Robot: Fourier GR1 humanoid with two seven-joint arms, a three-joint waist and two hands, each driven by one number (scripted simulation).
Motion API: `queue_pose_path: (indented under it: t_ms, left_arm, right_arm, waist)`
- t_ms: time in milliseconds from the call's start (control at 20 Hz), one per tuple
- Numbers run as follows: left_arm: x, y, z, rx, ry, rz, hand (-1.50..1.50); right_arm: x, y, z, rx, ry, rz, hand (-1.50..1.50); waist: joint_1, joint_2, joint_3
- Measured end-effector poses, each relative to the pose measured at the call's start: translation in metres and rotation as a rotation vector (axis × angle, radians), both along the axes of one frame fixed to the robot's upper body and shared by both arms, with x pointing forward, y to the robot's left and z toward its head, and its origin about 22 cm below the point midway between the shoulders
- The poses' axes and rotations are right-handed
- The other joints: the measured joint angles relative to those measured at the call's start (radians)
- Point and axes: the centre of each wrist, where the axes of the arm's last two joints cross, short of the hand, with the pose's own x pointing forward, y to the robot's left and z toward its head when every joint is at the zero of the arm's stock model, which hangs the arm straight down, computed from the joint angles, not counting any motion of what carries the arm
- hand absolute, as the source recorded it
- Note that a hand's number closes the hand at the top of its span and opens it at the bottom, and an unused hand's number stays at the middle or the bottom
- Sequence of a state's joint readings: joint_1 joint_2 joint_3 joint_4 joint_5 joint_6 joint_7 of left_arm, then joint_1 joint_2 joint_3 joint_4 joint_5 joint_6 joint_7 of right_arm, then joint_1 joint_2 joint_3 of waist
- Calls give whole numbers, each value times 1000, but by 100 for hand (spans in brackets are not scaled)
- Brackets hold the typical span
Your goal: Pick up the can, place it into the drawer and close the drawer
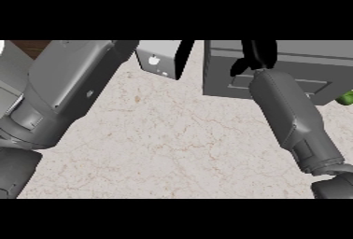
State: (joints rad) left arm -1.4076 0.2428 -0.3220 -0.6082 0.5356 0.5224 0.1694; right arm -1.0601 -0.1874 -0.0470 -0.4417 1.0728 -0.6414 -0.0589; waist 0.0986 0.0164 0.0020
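Table: beige marbled stone table (172,144) carried everything.
Left robot hand: fingers out of view; hold could not be told.
Right robot hand (257,53): at grey box-shaped drawer unit (317,70); fingers unclear.
Can: unseen.

**Pale Marble Counter and What Rests on It**

A pale beige, marble-patterned stone counter (172,144) with thin brownish veins fills most of the head view. On its far right side stands a dark grey, box-shaped drawer cabinet (310,58), its panelled front facing the viewer. Just left of it, near the top edge, sits a light grey, box-like appliance with a black side (160,57), apart from the cabinet by a narrow strip of counter. At the right edge, beside the cabinet, a small green object (347,97) shows only in part.
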Motion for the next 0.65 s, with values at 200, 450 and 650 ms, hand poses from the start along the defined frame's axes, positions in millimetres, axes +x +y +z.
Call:
queue_pose_path:
  t_ms: [200,450,650]
  left_arm:
    - [-2,11,-6,3,1,-8,-150]
    - [-6,23,-11,0,6,-12,-150]
    - [-9,36,-12,-1,5,-11,-150]
  right_arm:
    - [5,1,6,-17,14,6,-150]
    - [8,2,10,16,25,47,-150]
    - [10,2,12,49,24,91,-150]
  waist:
    - [6,5,2]
    - [4,11,5]
    - [0,15,8]
